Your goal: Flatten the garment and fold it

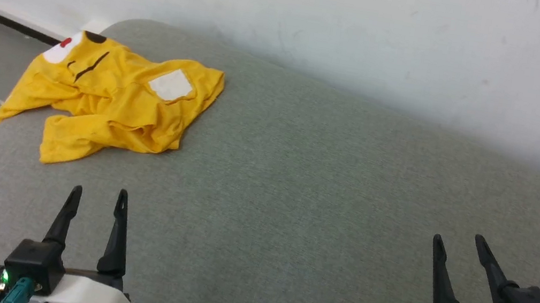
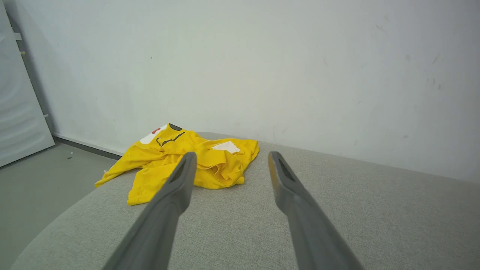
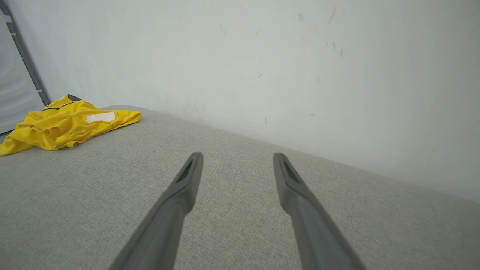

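We have not started flattening: the garment (image 1: 110,99) lies crumpled ahead of our left gripper (image 1: 99,191), well left of our right gripper (image 1: 458,238). Both gape empty. Next we must reach its edges.

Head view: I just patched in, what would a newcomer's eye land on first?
The crumpled bright yellow garment stands out at the far left corner of the grey cushion, one part draped over its left edge. Next, the left gripper and right gripper, both open and empty, at the near edge, well apart from it.
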Available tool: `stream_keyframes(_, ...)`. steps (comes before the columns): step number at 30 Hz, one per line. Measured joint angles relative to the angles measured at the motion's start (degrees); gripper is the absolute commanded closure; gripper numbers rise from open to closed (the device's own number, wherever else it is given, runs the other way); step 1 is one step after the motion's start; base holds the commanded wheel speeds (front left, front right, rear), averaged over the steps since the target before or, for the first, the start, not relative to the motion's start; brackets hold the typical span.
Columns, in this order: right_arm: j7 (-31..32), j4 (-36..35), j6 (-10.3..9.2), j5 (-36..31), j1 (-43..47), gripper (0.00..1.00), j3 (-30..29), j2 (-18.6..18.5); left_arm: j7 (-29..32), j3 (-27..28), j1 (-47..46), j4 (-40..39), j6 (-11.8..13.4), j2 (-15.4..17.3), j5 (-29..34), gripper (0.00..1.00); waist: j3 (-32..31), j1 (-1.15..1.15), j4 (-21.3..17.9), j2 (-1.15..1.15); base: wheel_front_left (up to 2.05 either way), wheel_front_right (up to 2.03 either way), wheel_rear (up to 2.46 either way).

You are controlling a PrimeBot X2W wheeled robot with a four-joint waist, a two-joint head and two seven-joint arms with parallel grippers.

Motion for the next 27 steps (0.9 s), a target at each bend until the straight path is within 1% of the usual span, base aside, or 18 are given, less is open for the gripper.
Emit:
stream_keyframes(15,-1.79,1.93,0.0,0.14,0.01,0.0,1.46,0.01,-1.9,0.29,1.46,-0.14,0.0,0.0,-0.92,0.0,-0.76,0.0,7.22,0.0,0.0,0.0,0.0)
stream_keyframes(27,-3.12,3.18,0.0,0.55,0.02,0.0,2.04,0.01,-3.09,0.56,2.42,-0.31,0.03,0.0,-1.43,0.0,-1.12,0.0,11.03,0.0,0.0,0.0,0.0)
